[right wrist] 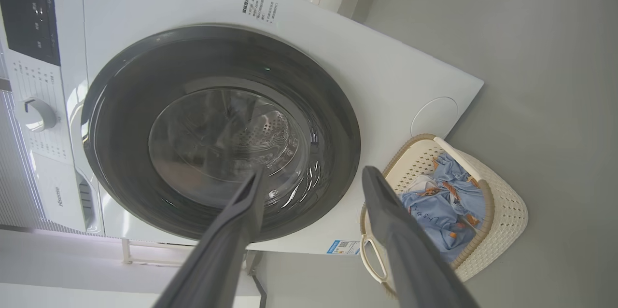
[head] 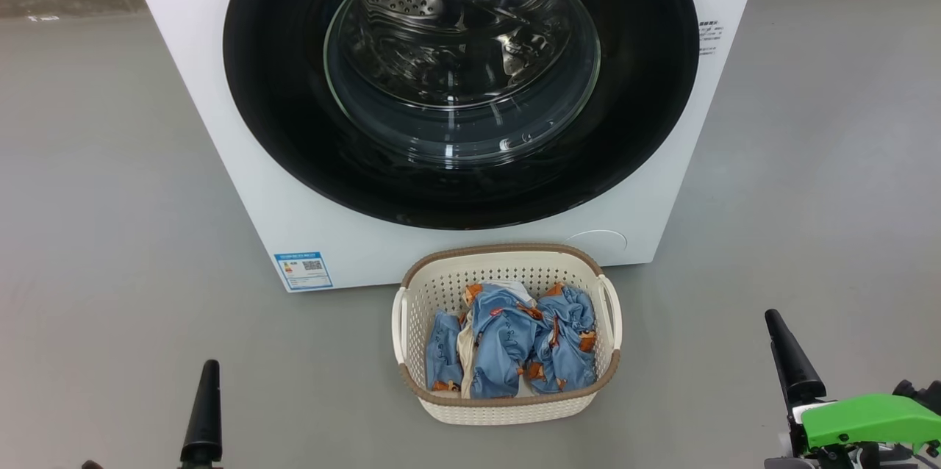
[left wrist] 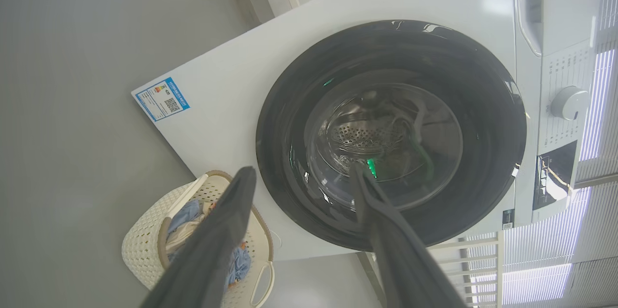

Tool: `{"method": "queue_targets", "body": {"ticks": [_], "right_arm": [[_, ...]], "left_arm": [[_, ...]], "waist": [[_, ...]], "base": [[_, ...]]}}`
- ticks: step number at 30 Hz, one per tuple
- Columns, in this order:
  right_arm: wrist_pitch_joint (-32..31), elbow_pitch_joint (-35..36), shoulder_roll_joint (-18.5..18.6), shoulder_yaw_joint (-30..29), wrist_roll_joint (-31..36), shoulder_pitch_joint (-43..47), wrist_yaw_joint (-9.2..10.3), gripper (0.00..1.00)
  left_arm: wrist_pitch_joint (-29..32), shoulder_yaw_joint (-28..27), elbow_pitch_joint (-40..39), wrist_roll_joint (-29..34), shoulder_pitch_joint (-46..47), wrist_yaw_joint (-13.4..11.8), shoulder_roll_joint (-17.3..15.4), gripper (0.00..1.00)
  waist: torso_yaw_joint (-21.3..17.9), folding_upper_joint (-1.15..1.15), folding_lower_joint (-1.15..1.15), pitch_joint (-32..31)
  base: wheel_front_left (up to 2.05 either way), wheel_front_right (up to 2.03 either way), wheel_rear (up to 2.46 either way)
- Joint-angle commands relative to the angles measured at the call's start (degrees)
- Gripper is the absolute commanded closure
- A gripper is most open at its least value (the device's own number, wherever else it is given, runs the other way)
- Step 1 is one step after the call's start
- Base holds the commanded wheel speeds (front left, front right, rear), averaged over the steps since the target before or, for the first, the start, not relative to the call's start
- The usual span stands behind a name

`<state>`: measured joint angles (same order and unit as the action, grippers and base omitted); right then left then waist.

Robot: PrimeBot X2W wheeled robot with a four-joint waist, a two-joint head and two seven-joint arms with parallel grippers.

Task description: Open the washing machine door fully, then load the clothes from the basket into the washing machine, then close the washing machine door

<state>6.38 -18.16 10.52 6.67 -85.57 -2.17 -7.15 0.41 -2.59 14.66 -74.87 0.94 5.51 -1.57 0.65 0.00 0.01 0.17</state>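
Note:
The washing machine (head: 220,87) stands straight ahead, and its glossy black door (head: 294,123) sits flush against the front, with the steel drum showing through the glass porthole (head: 463,57). On the floor just before it is the basket (head: 507,252), which holds the light-blue and orange clothes (head: 507,337). My left gripper (left wrist: 303,170) is open and holds nothing, one finger (head: 204,410) showing low at the left of the basket. My right gripper (right wrist: 314,173) is also open and holds nothing, one finger (head: 790,359) showing right of the basket. Both hang short of the door.
Grey floor (head: 95,234) spreads on both sides of the machine and basket. A blue label sticker (head: 303,270) sits at the machine's lower left corner. The control panel carries a dial (left wrist: 569,103). A green part (head: 867,421) is on my right wrist.

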Motion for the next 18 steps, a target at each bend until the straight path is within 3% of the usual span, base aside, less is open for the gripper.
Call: {"method": "queue_targets", "body": {"ticks": [1, 18], "right_arm": [[0.6, 1.6, 1.2, 0.1, 2.0, -2.9, -0.14, 0.00], [2.2, 1.9, 2.2, 1.5, 17.1, -3.8, -0.18, 0.00]], "left_arm": [[-0.6, -0.4, -2.0, 1.9, 2.2, 0.5, -1.1, 0.00], [-3.6, 0.4, -3.0, 16.0, 2.6, 0.8, -1.7, 0.00]], "waist": [[0.0, 0.00, 0.00, 0.0], [0.6, 0.00, 0.00, 0.1]], "base": [[0.00, 0.00, 0.00], [0.00, 0.00, 0.00]]}}
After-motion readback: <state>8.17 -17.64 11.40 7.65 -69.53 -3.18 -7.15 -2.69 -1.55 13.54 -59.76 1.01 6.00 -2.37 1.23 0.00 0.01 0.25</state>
